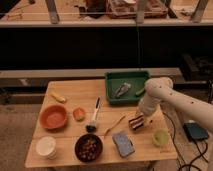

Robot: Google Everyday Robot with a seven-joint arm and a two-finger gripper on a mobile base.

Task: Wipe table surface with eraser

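Note:
The light wooden table surface [80, 90] fills the lower middle of the camera view. The eraser [135, 122], a small dark block with pale stripes, rests on the table's right part, just below the green tray. My gripper [139, 116] points down onto the eraser and is shut on it. The white arm reaches in from the right, and its wrist hides the eraser's upper right end.
A green tray [112, 95] holding small items stands at the back right. On the table are a yellow piece [59, 97], an orange bowl [52, 116], an orange fruit [79, 114], a white-handled brush [94, 117], a wooden stick [115, 125], a blue-grey pad [123, 143], a dark bowl [90, 147], a white cup [46, 147] and a green cup [160, 137].

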